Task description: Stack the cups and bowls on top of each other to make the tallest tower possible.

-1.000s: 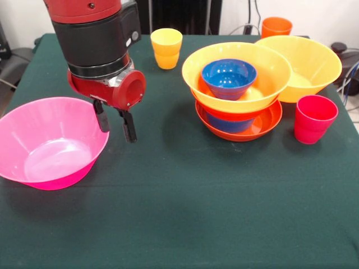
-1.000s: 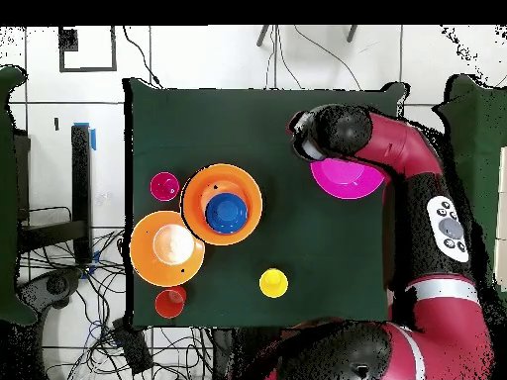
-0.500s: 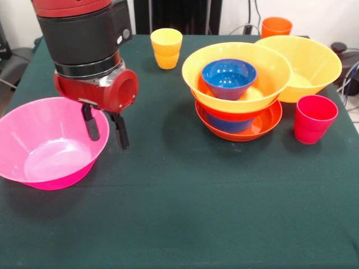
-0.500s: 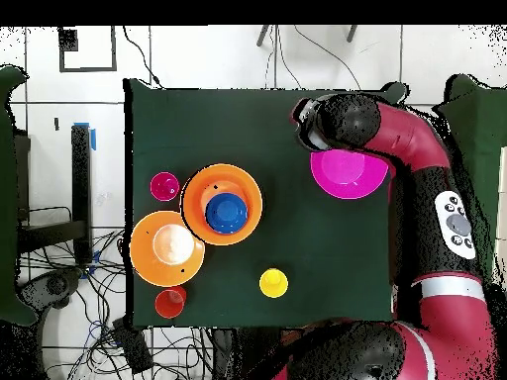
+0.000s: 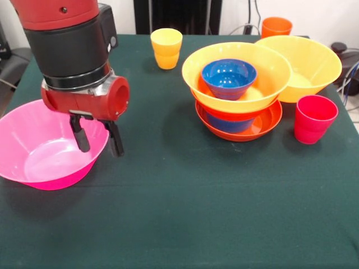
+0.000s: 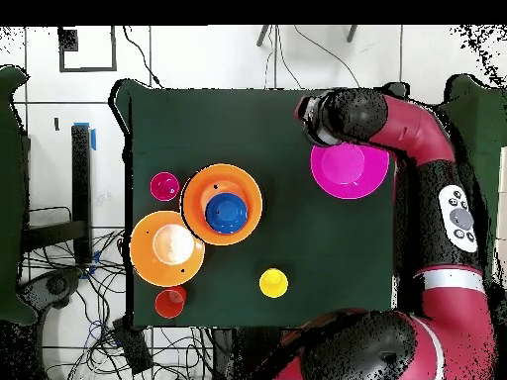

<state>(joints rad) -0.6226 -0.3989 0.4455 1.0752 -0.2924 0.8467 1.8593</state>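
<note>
a red and black robot arm reaches down over a dark green table [image 5: 185,207]. its gripper [image 5: 96,140] has its two black fingers spread apart, in the air above the near right rim of a large pink bowl [image 5: 45,148], gripping nothing. well to the right stands the tower [image 5: 238,92]: a shallow red-orange bowl at the bottom, a wide yellow bowl above, and a small blue bowl [image 5: 229,77] nested on top. a second yellow bowl [image 5: 305,64] touches it. a red cup [image 5: 314,119], a yellow cup [image 5: 166,48] and an orange cup [image 5: 276,27] stand apart.
</note>
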